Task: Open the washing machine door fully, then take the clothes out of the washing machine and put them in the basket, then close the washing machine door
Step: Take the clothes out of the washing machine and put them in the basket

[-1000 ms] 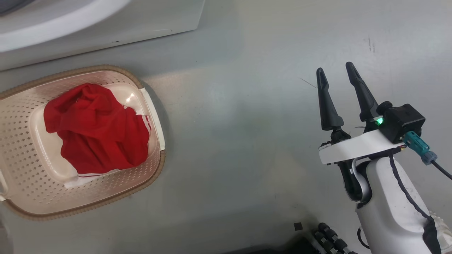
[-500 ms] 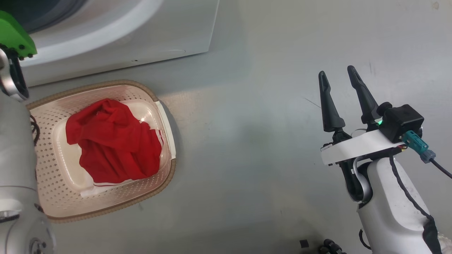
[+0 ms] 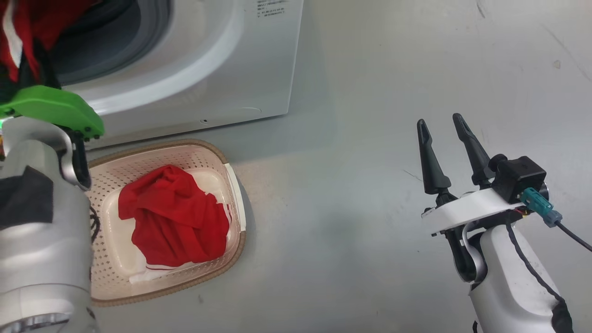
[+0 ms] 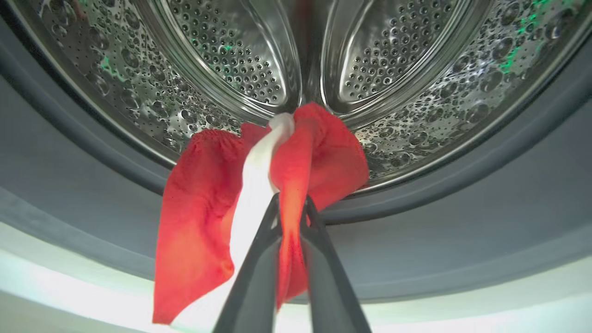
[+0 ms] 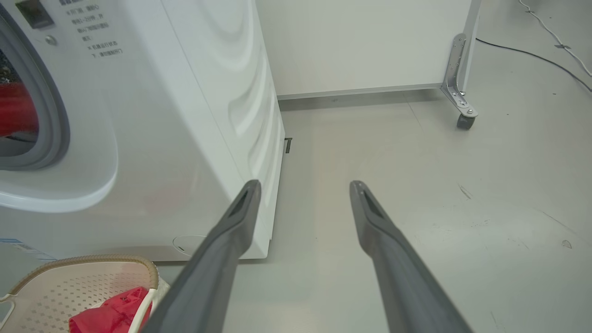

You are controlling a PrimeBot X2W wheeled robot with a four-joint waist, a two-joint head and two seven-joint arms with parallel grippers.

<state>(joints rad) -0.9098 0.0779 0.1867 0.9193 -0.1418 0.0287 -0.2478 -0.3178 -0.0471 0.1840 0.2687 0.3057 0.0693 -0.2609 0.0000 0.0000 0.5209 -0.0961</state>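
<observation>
Red fabric (image 4: 199, 222), pinched in the clamped left gripper (image 4: 291, 201) at the drum's (image 4: 222, 60) six o'clock, could be snagged on the gasket (image 4: 439, 240); the right gripper (image 5: 305, 185) is spread empty.

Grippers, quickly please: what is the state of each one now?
Left gripper: shut on a red garment with a white stripe.
Right gripper: open, holding nothing.

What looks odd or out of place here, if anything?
Nothing is spilled or broken. One red garment dangles from the shut left jaws at the drum mouth; a second garment lies crumpled in the basket. The floor has faint scuffs.
</observation>
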